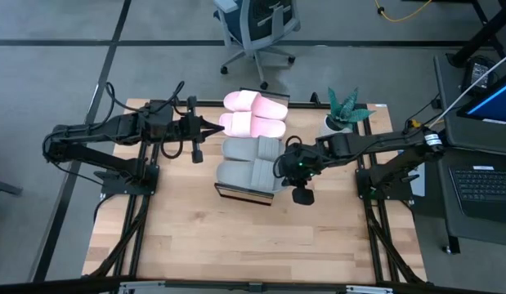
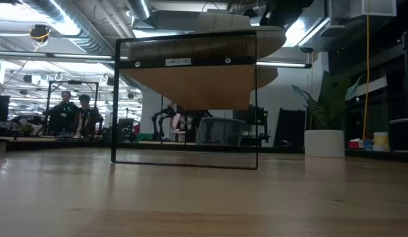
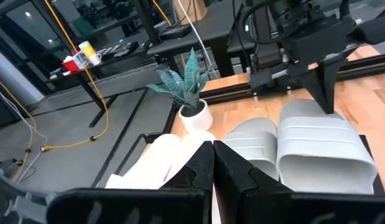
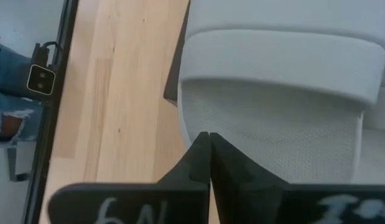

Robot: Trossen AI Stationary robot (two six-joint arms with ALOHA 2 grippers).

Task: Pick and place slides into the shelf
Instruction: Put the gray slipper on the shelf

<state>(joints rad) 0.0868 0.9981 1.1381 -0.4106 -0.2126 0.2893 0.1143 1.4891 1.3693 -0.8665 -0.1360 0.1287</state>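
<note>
The shelf (image 1: 243, 194) stands mid-table with four slides lying side by side on its top. Two pink slides (image 1: 254, 113) are at the far end and two grey slides (image 1: 249, 160) at the near end. My left gripper (image 1: 217, 126) is shut, its tips at the left end of the nearer pink slide (image 3: 170, 158). My right gripper (image 1: 279, 164) is shut, its tips at the right end of the nearest grey slide (image 4: 273, 124). In the low view the shelf's dark frame (image 2: 117, 99) rises with the slides (image 2: 268, 41) overhanging its top. My left gripper points level from the table's left, its shut tips over the left end of the nearer pink slide (image 3: 180, 155); the fingers hide that spot, so I cannot tell if they touch. My right gripper slants down from the table's right, shut tips on or just above the open footbed (image 4: 242, 134) at the right end of the nearest grey slide; I cannot tell if they touch. The slide lies flat on the shelf.
A potted plant (image 1: 344, 113) stands at the table's far right, close to my right arm. An office chair (image 1: 257, 28) is beyond the far edge. The near half of the table (image 1: 253, 245) is bare wood. A person's leg (image 4: 9, 106) shows beside the table.
</note>
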